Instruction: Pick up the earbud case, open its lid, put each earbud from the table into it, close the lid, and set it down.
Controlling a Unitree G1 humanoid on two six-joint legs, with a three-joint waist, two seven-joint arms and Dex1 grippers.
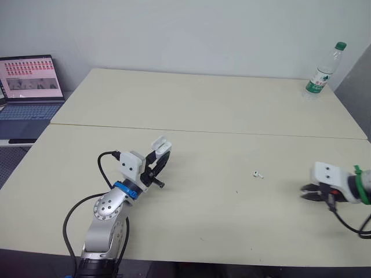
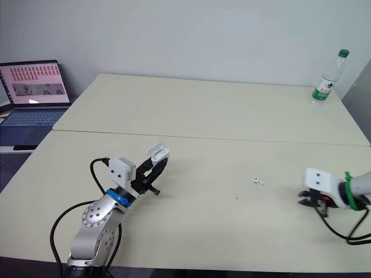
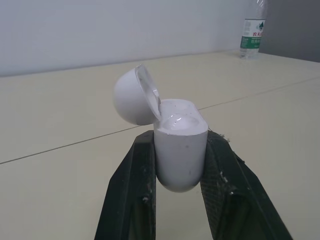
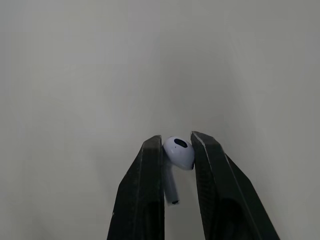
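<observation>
Right wrist view: our right gripper [image 4: 176, 140] pinches one earbud [image 4: 181, 152] by its glossy head, near right, which we judge light and slippery, while in the left wrist view our left gripper [image 3: 180, 136] clamps the open earbud case [image 3: 180, 155], near left.

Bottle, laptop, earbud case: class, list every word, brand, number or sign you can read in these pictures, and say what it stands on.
No text here can be read.
Bottle: green label with pale print, too small to read.
Laptop: screen shows rows of small red tiles, too small to read.
Case: plain white, no marking in view.
Earbud: plain white, no marking in view.
</observation>
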